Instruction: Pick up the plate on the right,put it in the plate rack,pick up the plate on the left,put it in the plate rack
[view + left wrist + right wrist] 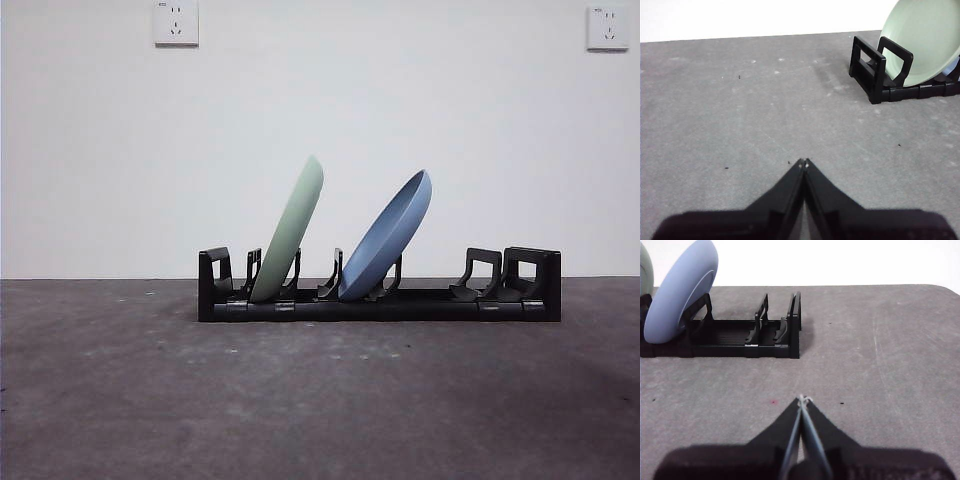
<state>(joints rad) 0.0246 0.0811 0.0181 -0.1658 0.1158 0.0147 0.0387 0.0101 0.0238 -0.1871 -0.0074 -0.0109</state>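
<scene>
The black plate rack [380, 305] stands across the middle of the grey table. A pale green plate [292, 228] leans in its left slots, tilted to the right. A blue plate [390, 232] leans in the middle slots, tilted further right. The left wrist view shows the green plate [927, 40] in the rack's end [875, 67], well away from my left gripper [804, 161], which is shut and holds nothing. In the right wrist view the blue plate [682, 290] rests in the rack [747, 332], and my right gripper [802, 399] is shut and empty, back from it. Neither arm shows in the front view.
Two white wall sockets [176, 22] [607, 27] sit high on the white wall behind. The rack's right-hand slots [485, 275] hold nothing. The table's far edge and rounded corner [945, 290] show in the right wrist view.
</scene>
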